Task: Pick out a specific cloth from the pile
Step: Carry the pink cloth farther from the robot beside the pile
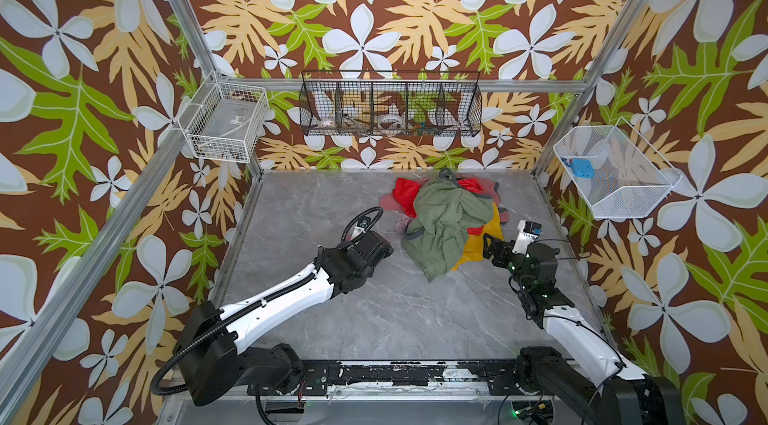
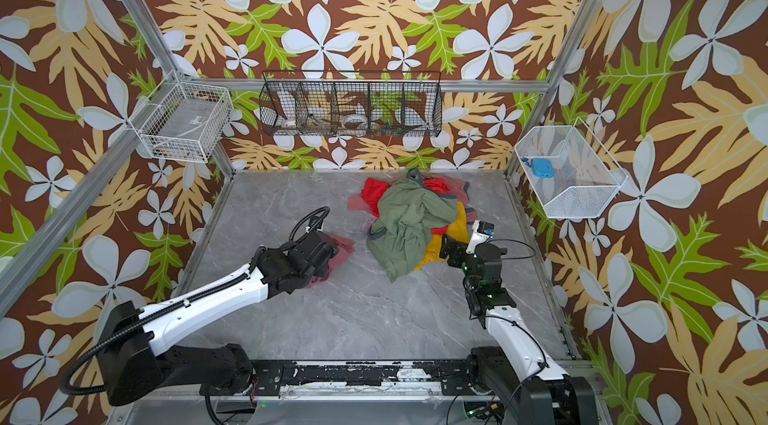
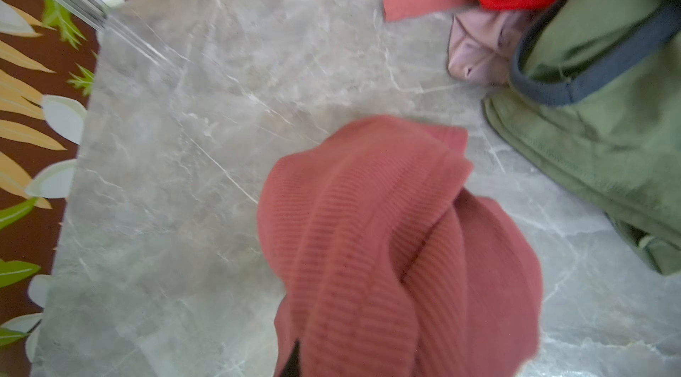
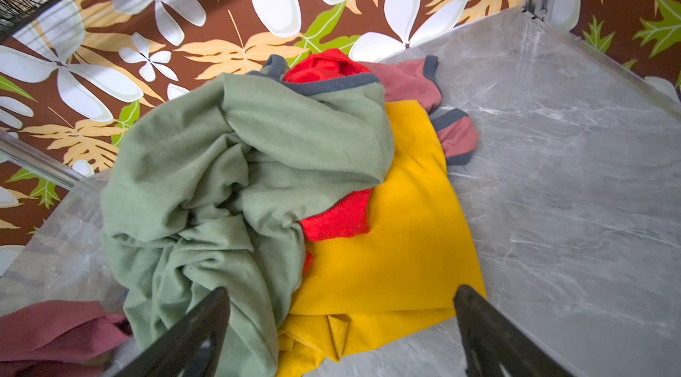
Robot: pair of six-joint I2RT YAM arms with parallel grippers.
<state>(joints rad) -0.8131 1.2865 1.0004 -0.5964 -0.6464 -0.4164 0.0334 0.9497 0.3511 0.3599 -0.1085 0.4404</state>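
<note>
Near the middle of the tabletop (image 2: 374, 319), apart from the pile (image 2: 409, 215) by the far edge, your left hand (image 2: 328, 254) is clenched on the pink cloth (image 2: 341, 250); lift it slowly so no fold drags. Your right hand (image 4: 341, 289) hangs released.

Under the left gripper (image 2: 330, 254) and the right gripper (image 4: 341, 289) you have a grey marble-look tabletop (image 1: 374, 319). Ahead of the left gripper and higher up, a black wire basket (image 1: 390, 88) with several compartments hangs on the back wall. Small items lie in it, among them a white ring (image 1: 388, 121). Out to that gripper's left, raised, you'll see a white wire basket (image 1: 220, 148). To the right of the right gripper and above it sits a white mesh basket (image 1: 623, 202) holding a blue object (image 1: 578, 166). Floral wallpaper (image 1: 361, 40) and aluminium framing (image 1: 180, 7) close you in.
</note>
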